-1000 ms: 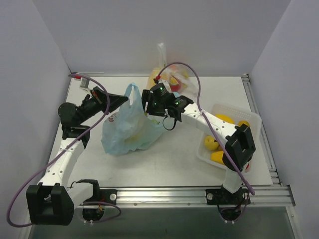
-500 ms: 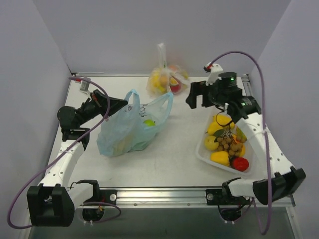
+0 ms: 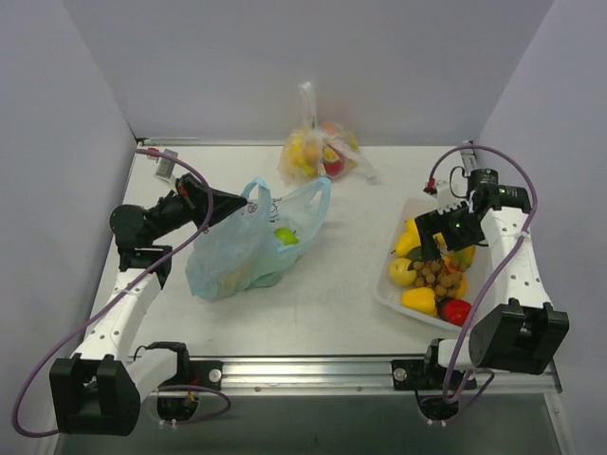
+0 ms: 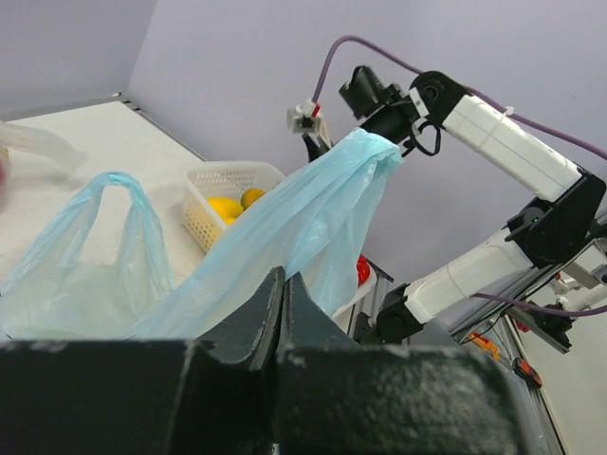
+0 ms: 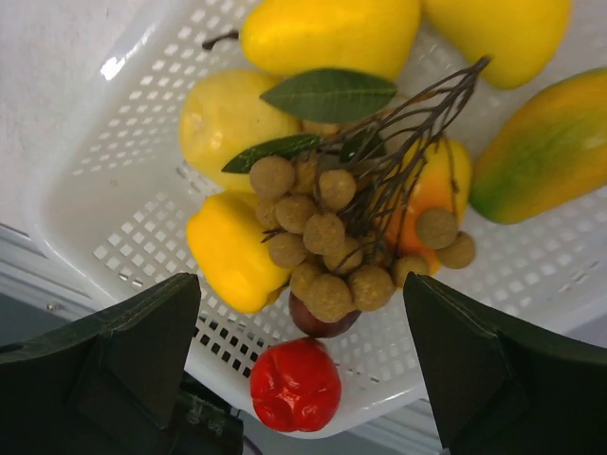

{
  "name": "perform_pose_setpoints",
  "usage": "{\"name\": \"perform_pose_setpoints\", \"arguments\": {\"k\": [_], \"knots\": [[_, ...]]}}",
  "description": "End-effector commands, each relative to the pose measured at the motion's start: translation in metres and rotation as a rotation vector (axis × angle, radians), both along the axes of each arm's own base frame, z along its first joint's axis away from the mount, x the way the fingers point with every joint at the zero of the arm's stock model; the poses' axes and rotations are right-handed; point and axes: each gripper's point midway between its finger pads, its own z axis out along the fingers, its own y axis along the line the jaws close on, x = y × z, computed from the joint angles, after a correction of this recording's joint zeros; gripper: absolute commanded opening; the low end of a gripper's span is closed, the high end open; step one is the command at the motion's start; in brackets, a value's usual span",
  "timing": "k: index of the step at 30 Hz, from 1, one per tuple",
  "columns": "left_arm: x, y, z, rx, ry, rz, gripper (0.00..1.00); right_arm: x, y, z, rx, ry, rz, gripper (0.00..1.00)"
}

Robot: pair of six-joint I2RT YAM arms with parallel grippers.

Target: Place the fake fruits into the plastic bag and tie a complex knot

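Note:
The light-blue plastic bag (image 3: 248,248) lies left of centre with a green apple (image 3: 285,235) in its open mouth. My left gripper (image 3: 239,200) is shut on one bag handle (image 4: 313,204) and holds it up. My right gripper (image 3: 444,234) is open above the white basket (image 3: 471,226). Below it lie the brown grape cluster (image 5: 334,237), yellow fruits (image 5: 237,248), a red fruit (image 5: 295,383) and a green-orange fruit (image 5: 545,147). No knot shows.
A clear colourless bag (image 3: 318,152) of fruit with a twisted neck stands at the back centre. Grey walls close in the table on three sides. A metal rail (image 3: 313,370) runs along the near edge.
My right arm has swung from the bag's mouth across to the right and now hangs over the basket. The bag's right handle now stands up, spread to the right. The left gripper keeps its handle.

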Motion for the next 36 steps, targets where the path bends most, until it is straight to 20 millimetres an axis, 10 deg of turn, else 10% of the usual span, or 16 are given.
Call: {"name": "perform_pose_setpoints", "arguments": {"k": [1, 10, 16, 18, 22, 36], "knots": [[-0.01, -0.001, 0.016, 0.007, -0.105, -0.008, 0.0, -0.039, 0.002, -0.025, -0.001, 0.164, 0.046, 0.92], [-0.01, -0.001, 0.012, 0.015, -0.107, -0.003, 0.0, -0.037, -0.003, -0.089, -0.058, 0.244, -0.079, 0.89], [-0.008, -0.001, 0.013, 0.018, -0.111, -0.002, 0.0, -0.024, -0.013, -0.1, -0.095, 0.239, -0.113, 0.64], [-0.008, -0.001, 0.014, 0.019, -0.114, -0.004, 0.0, -0.024, -0.014, -0.097, -0.09, 0.244, -0.127, 0.41], [-0.01, -0.001, 0.017, 0.023, -0.124, -0.01, 0.0, -0.019, -0.012, -0.06, -0.071, 0.15, -0.12, 0.01], [-0.014, -0.002, 0.018, 0.033, -0.132, -0.024, 0.0, 0.039, 0.029, 0.096, 0.197, -0.291, -0.1, 0.0]]}}
